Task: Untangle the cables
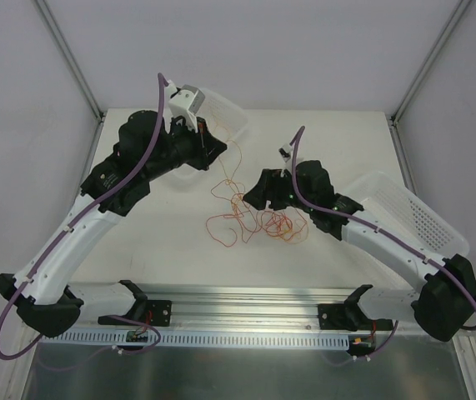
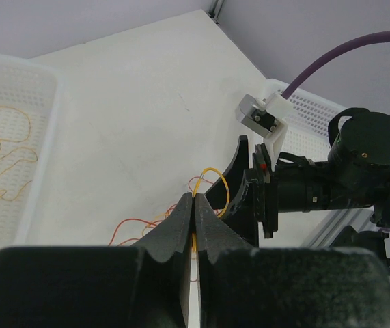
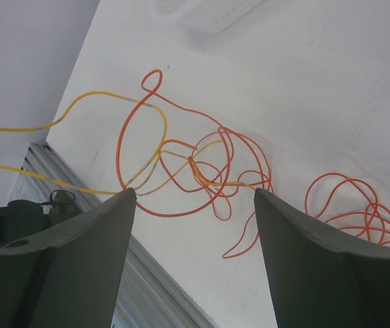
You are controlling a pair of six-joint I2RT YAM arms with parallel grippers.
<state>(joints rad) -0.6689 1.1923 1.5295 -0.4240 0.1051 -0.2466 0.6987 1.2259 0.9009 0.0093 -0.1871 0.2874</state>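
Where cables (image 1: pixel 254 218) lie: knotted heap, mid counter (image 1: pixel 171 237).
L tool (image 2: pixel 193 201): pressed together, pinching yellow strand (image 2: pixel 213 169).
R tool (image 3: pixel 195 198): spread above heap, empty.
Risk: hard L pull cld tighten knot, or strand slips out.

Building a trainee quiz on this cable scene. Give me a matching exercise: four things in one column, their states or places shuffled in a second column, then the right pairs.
Column one:
1. left gripper
2. right gripper
3. white basket
4. red tangle

Column two:
A. lies on the table between the arms
B. open, over loops of cable
C. shut on a yellow cable
D. holds loose orange strands

Pairs: 1-C, 2-B, 3-D, 4-A.
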